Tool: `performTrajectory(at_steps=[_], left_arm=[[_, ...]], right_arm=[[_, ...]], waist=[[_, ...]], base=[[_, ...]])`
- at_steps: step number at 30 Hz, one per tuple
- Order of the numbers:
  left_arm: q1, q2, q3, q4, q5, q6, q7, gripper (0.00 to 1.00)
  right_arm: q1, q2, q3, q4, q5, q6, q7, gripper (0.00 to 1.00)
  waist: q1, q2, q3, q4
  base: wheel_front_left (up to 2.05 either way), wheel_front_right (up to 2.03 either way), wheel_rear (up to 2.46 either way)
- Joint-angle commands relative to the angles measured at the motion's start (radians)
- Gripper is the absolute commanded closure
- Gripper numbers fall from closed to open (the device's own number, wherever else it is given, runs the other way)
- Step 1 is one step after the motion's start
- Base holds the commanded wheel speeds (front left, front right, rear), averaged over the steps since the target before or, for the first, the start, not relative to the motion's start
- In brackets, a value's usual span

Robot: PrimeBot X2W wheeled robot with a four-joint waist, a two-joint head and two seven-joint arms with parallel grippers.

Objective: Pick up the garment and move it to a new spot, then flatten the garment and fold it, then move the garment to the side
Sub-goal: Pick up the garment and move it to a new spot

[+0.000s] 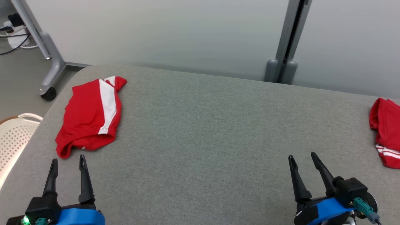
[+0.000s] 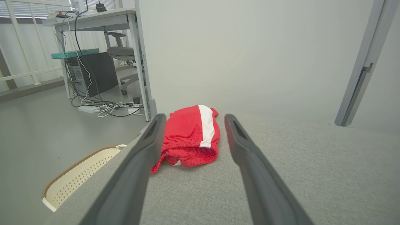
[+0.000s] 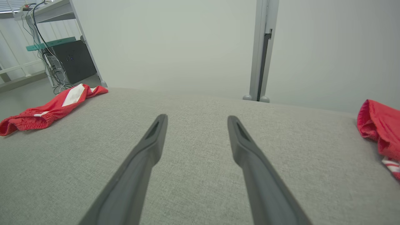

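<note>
**Near left:** left gripper. You see its two dark fingers spread apart with nothing between them, tips pointing toward the far side of the table.

**Near right:** right gripper. Its fingers are also spread wide and hold nothing, above bare grey cloth.

**Table:** grey fabric top running across the whole scene, with a rounded far-left corner.

**Off the near-left edge, lower down:** white basket with a perforated wall and a brown rim.

**Just beyond the left gripper, clear of its tips:** red garment with the white stripe.
- It lies on the left side of the table, close to the left edge, in a fairly flat bundle.
- The stripe runs near to far, and a gathered edge faces the gripper.
- In the left wrist view you find it framed between the two fingers, farther on.

**Right edge, mid-depth:** second red garment.
- It is crumpled and cut off by the picture's edge, with thin white stripes at its near end.
- It sits to the right of the right gripper, well apart from it.

**Far:** pale wall panel behind the table, with a grey post standing against it.

**Far left, on the floor:** grey frame leg on a black caster.

**Beyond that, in the left wrist view:** desk, office chair, dark computer case and a tangle of cables.
</note>
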Motion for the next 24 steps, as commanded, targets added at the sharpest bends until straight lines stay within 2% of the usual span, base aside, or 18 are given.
performTrajectory(at_steps=[1,13,24], left_arm=[[-0.018,0.003,0.007,-0.003,-0.002,0.006,-0.003,0.0],[-0.005,0.003,0.041,-0.018,-0.011,0.02,-0.003,0.0],[0.004,0.002,0.064,-0.026,-0.014,0.028,-0.003,0.0]], right_arm=[[-0.017,-0.001,0.002,-0.002,-0.004,0.0,-0.003,0.0],[-0.029,-0.001,0.008,-0.013,-0.016,0.0,-0.003,0.0],[-0.038,-0.001,0.02,-0.007,-0.019,0.0,-0.003,0.0]], waist=[[-0.0001,-0.0001,0.02,0.034],[-0.0001,-0.0001,0.045,0.132],[-0.0001,-0.0001,0.055,0.135]], base=[[0.0,0.0,0.0],[0.0,0.0,0.0],[0.0,0.0,0.0]])
